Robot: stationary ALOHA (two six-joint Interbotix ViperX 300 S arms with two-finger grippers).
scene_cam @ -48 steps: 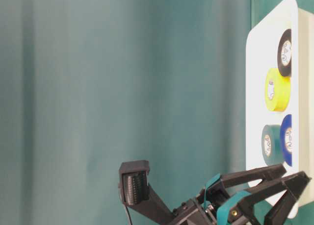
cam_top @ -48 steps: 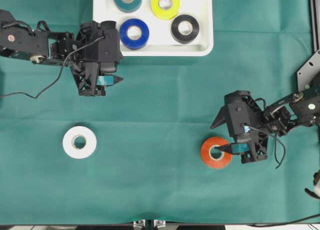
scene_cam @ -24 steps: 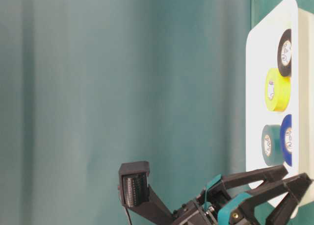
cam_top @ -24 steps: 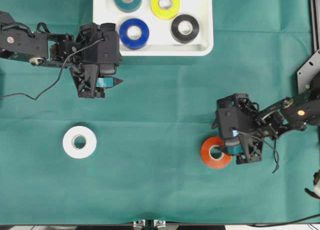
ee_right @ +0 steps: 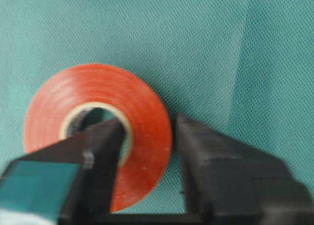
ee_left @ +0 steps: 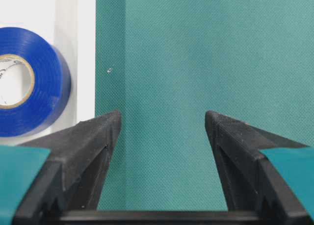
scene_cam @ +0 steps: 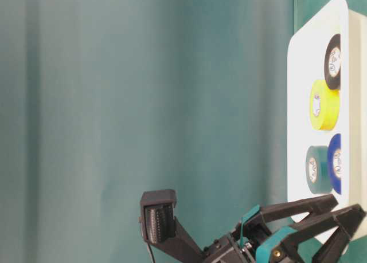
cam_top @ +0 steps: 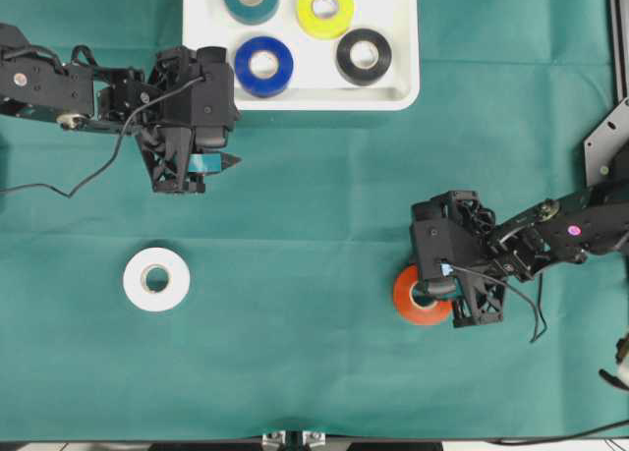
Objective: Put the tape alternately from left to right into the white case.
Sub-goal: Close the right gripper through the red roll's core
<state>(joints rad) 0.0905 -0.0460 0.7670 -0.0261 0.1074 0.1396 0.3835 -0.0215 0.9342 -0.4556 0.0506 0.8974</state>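
Now right gripper [ee_right: 147,137] jaws straddle orange-red roll [cam_top: 421,296] wall, not yet pinched | left gripper [ee_left: 162,132] jaws wide, empty, tray [cam_top: 393,95] at 1 o'clock | right arm lower than before

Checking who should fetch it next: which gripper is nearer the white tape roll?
Left. The left gripper hovers beyond the white tape roll, toward the white case; the right gripper straddles the orange-red roll's wall, far across.

White case [cam_top: 300,95] at far edge of tabletop [cam_top: 324,186], w/ 4 tape rolls [cam_top: 263,66] inside, 2 rows. Left pincer [cam_top: 189,163] just before case's near-left corner. 1 loose roll [cam_top: 156,278] near-left. Right pincer [cam_top: 440,292] near-right, astride wall of another roll [cam_top: 415,308]: 1 finger in core, 1 outside.
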